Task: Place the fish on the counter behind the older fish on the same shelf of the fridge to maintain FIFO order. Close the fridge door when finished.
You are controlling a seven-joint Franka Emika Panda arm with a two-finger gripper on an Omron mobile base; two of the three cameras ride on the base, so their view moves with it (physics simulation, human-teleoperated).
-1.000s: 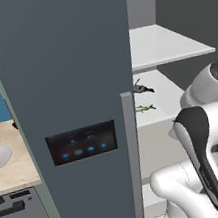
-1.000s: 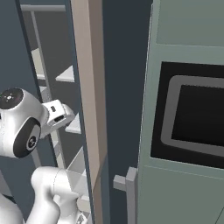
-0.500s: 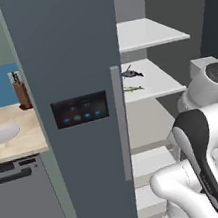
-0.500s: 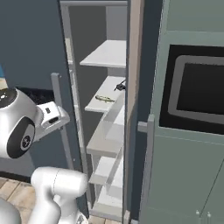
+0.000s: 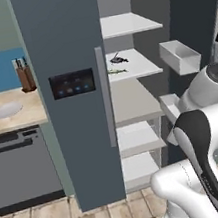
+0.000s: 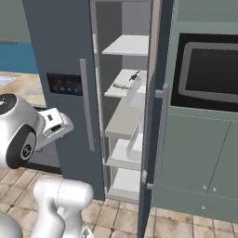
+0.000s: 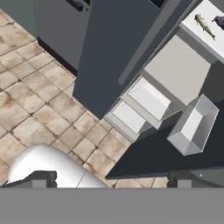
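Observation:
The fridge point(image 5: 60, 48) stands with its left door shut and its right door point(image 6: 155, 97) swung open. On one white shelf point(image 5: 136, 65) lies the dark fish point(image 5: 117, 58), deeper in, with the pale older fish point(image 5: 117, 71) in front of it near the shelf's edge. Both show again in the right base view, the dark fish point(image 6: 135, 76) and the older fish point(image 6: 120, 86). From the hand view, the two fish point(image 7: 204, 25) lie far off at the top right. My gripper point(image 7: 111, 180) is open, holds nothing, and hangs over the tiled floor well away from the fridge. The counter point(image 5: 11, 118) is at the left.
A plate point(image 5: 7, 109) and a knife block point(image 5: 24, 77) are on the counter. White door bins point(image 5: 180, 55) jut from the open door. A built-in oven point(image 6: 209, 69) in grey-green cabinets stands right of the fridge. Tiled floor point(image 7: 39, 100) lies in front.
The whole picture has shifted: the base has backed away from the fridge, which now looks farther off. The fish lie where they were. The gripper stays open.

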